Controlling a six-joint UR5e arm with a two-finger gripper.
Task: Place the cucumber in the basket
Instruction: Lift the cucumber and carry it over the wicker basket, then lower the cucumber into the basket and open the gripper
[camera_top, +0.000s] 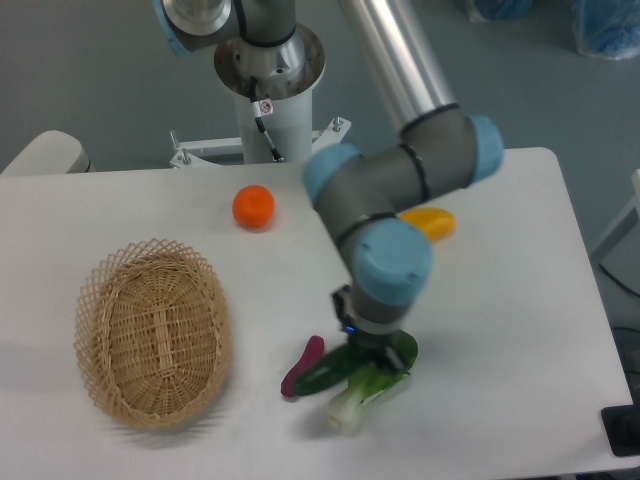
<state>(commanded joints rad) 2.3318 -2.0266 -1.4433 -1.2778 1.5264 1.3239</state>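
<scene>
The dark green cucumber (328, 370) hangs well above the table, held at its right end by my gripper (372, 352), which is shut on it. Its free end points left, over the short purple vegetable (303, 364). The arm's wrist hides the fingers and part of the cucumber. The oval tan wicker basket (152, 332) sits at the left of the table with nothing in it, well to the left of the cucumber.
A bok choy (370, 385) lies right under the gripper. An orange (254, 206) sits behind the basket, a yellow item (430, 222) peeks out behind the arm. The robot base (268, 90) stands at the back edge.
</scene>
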